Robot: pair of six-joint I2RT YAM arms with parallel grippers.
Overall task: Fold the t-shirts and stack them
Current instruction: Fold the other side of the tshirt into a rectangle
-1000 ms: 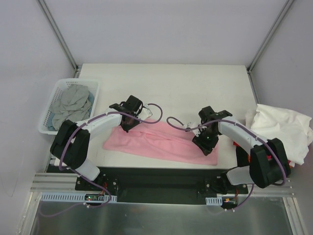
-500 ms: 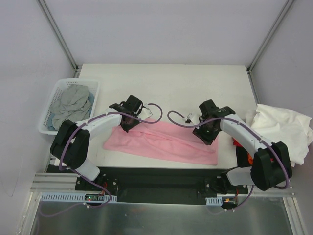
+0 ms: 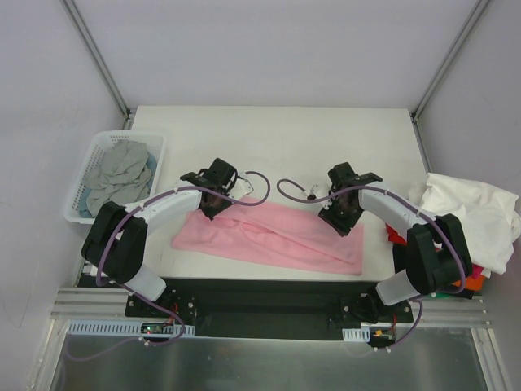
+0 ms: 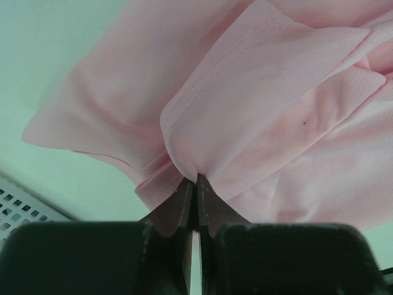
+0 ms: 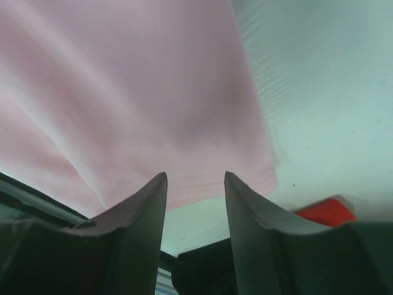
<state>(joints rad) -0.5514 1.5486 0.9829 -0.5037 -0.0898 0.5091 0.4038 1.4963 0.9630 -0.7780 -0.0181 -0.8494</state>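
Left gripper [image 4: 196,182] pinched shut on pink shirt [image 3: 269,238] at its far-left edge, right gripper [image 5: 195,179] jaws apart over its right end, white shirts [image 3: 472,213] right of it.

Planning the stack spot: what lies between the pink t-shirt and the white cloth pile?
In the top external view, the right arm crosses the table strip beside the pink t-shirt, and a scrap of red cloth shows by it.

basket [image 3: 78,195] left, flat t-shirt [image 3: 269,236] on table [image 3: 277,134] centre, t-shirt heap [image 3: 472,213] right
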